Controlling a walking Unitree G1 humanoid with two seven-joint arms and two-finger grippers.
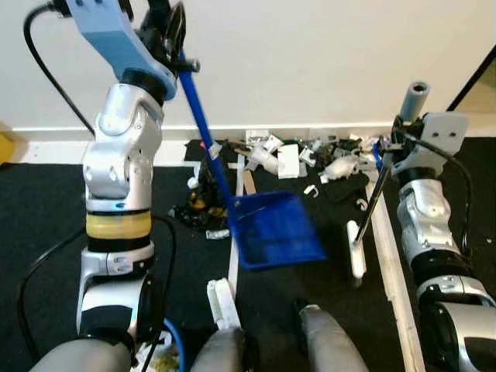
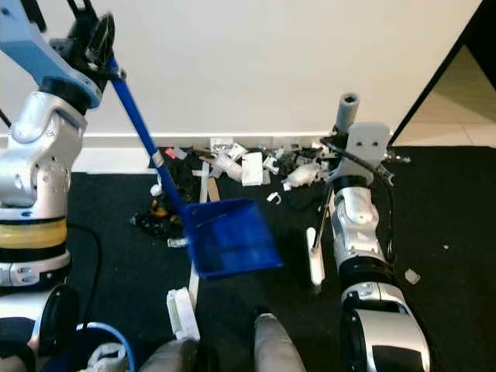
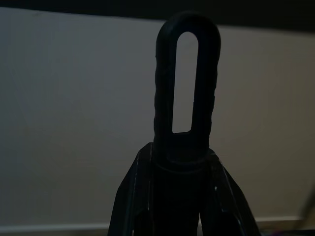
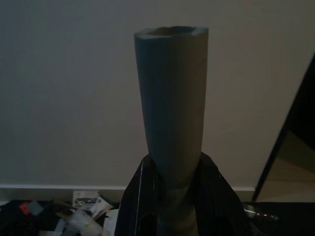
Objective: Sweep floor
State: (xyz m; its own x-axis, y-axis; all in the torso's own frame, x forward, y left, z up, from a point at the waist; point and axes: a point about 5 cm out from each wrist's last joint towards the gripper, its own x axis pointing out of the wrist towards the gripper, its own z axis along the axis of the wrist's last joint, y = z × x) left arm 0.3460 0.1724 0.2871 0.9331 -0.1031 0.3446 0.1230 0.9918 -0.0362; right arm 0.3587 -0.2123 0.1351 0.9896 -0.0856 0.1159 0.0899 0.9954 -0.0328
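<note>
Head views bright and evenly lit, slightly soft, wrist views dim, underexposed

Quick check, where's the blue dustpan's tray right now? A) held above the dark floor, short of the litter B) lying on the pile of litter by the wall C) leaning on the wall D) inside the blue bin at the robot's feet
A: the left gripper holds the dustpan by its long handle, tray over the dark floor, nearer the robot than the litter along the wall.

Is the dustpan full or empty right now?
Empty: the blue dustpan shows a bare tray, while the debris lies on the floor by the wall.
</note>
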